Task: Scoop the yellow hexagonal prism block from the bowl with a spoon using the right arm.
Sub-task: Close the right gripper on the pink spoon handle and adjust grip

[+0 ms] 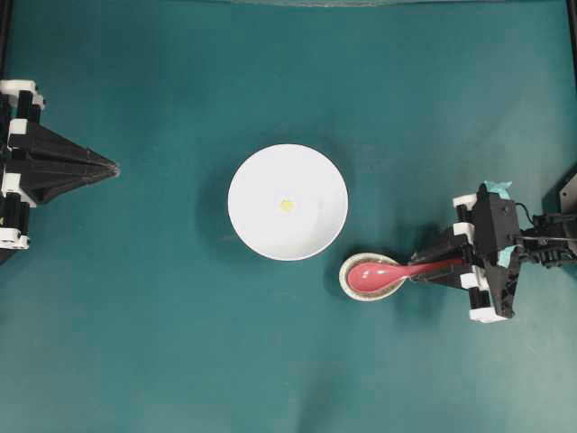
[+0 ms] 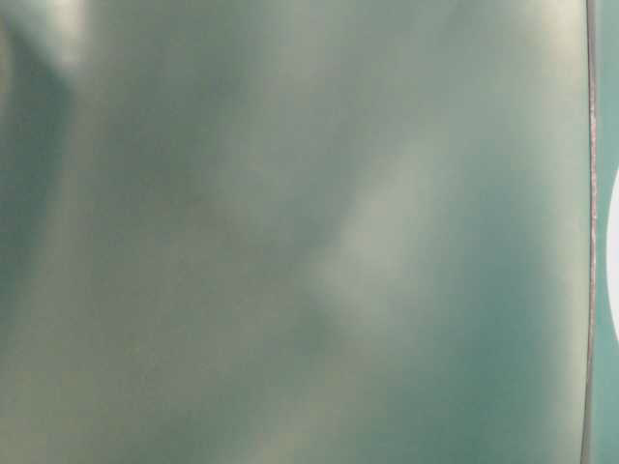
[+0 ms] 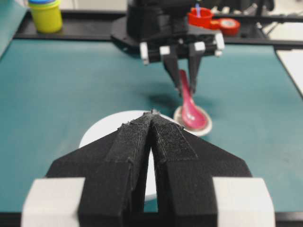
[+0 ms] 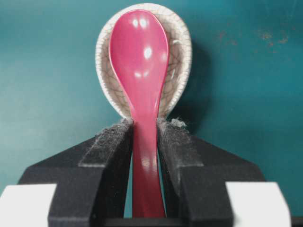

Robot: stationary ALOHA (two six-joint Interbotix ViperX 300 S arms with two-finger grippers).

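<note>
1. Plainly a light, stiff tool: glossy pink-red soup spoon [image 4: 139, 56], hard and likely slick under pads. Lies with its deep oval scoop in the small speckled off-white oval dish [image 4: 182, 42], short straight handle pointing right toward the black right arm with teal tape tags [image 1: 491, 244].
2. Right gripper [image 4: 144, 127]: narrow, black foam pads [image 4: 111, 146] close on both sides of the handle just behind the scoop. Cannot tell whether they press or merely flank; a thin sliver of table seems to show beside the left pad.
3. Best hold, by judgement: mid-handle, square across the flat sides, firm enough to stop the spoon rolling or pivoting downward under its heavier scoop end.
4. Tiny yellow hexagonal prism block [image 1: 286, 205]: alone at about the middle of the large round plain white bowl [image 1: 261, 225], well apart from the wall. Probably almost weightless and prone to skating ahead of the spoon lip on the smooth floor.
5. Bowl just left of and beyond the small dish, rims near each other; may slide if pushed hard.
6. Room: bare teal table [image 1: 135, 343] all around, nothing between dish and bowl. Need to lift the scoop over both rims.
7. Left gripper [image 1: 113, 168]: closed to a point, far left, well apart from the bowl.
</note>
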